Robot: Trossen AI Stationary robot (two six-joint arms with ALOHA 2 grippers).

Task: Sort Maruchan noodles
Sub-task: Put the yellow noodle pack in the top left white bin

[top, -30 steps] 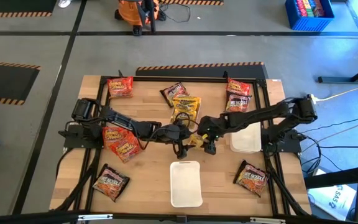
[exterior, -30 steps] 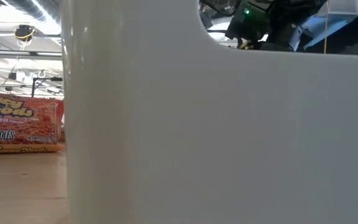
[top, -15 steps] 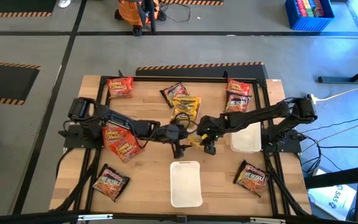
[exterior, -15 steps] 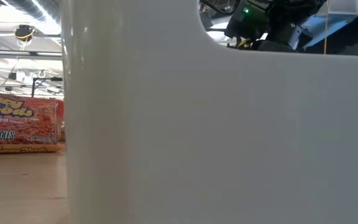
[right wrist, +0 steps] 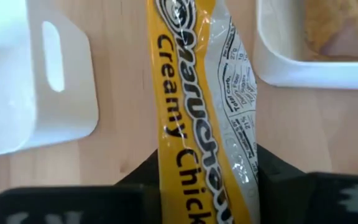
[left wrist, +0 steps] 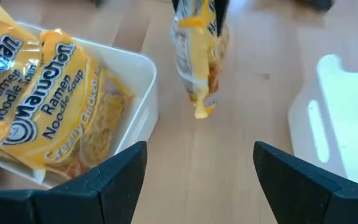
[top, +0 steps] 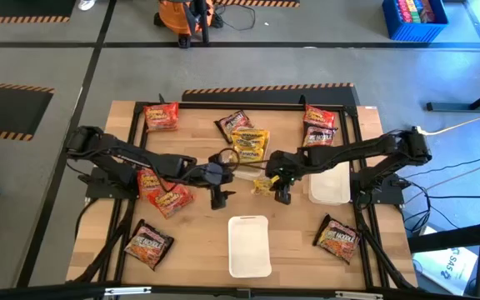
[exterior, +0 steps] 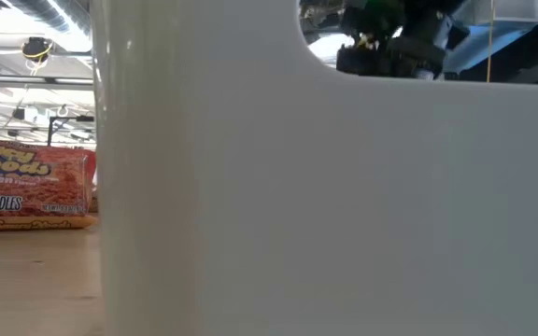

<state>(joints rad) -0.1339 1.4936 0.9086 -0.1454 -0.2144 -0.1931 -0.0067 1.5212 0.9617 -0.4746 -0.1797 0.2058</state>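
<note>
The right claw [top: 280,190] is clamped on a yellow crinkly plastic Maruchan Creamy Chicken packet [right wrist: 201,106], held above the wooden table [top: 198,229] just beyond the empty white rectangular tray [top: 249,245]. In the left wrist view the packet [left wrist: 199,56] hangs on edge, long axis upright, free end toward the table. The left claw [top: 217,185] stands spread and empty beside it, facing a white tray [left wrist: 143,81] holding more yellow packets [left wrist: 42,106].

"Maruchan Ramen Noodle Soup" and "Creamy Chicken" are read on the yellow packet [left wrist: 48,106] lying in the white tray [left wrist: 143,93] in the left wrist view. On the yellow packet held between dark fingers [right wrist: 197,118] in the right wrist view, "maruchan" and "Creamy Chick" are read. "NOODLES" is printed on the red packet [exterior: 28,185] in the low view.
</note>
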